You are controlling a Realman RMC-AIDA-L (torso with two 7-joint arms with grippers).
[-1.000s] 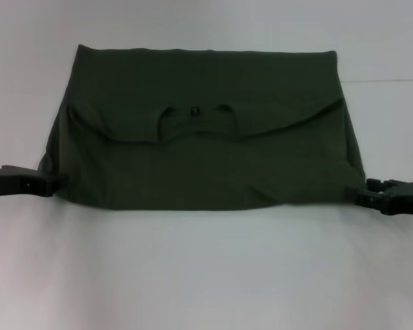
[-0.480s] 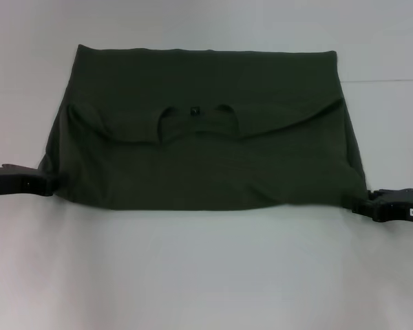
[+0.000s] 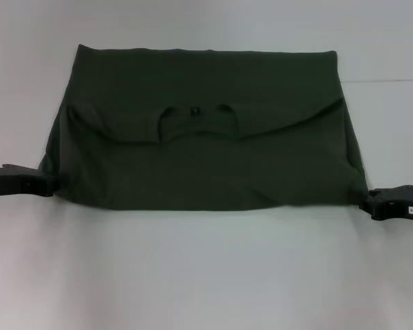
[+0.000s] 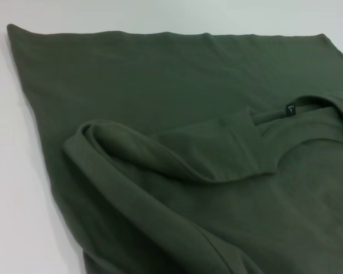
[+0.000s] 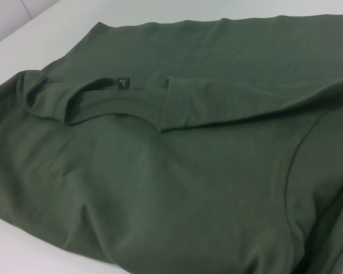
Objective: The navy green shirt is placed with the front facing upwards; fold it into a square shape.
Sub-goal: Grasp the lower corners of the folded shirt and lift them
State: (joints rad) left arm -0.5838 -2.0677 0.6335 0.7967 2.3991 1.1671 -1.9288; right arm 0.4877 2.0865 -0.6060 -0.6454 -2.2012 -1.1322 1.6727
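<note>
A bare white desk [image 3: 206, 275] fills the near ground. At its left edge the left gripper [image 3: 47, 184] lies low against the near-left corner of the shirt [image 3: 206, 137]; whether its jaws pinch the cloth or merely touch it cannot be told. At the right, the right gripper [image 3: 373, 203] sits just beside the near-right corner, and its jaws are likewise too dark to read. Between them the shirt lies across the middle of the desk, already folded once, the collar [image 3: 196, 118] and its small label [image 5: 123, 83] turned toward the centre, with both sleeves tucked in over the body. Farther back, the fold's far edge runs straight and flat. The near-left layers bunch in a thick roll [image 4: 143, 154]. The risk from here, as it appears: if either gripper catches only the top layer, or the two move unevenly, the next fold would skew and the tucked sleeves would slip out.
</note>
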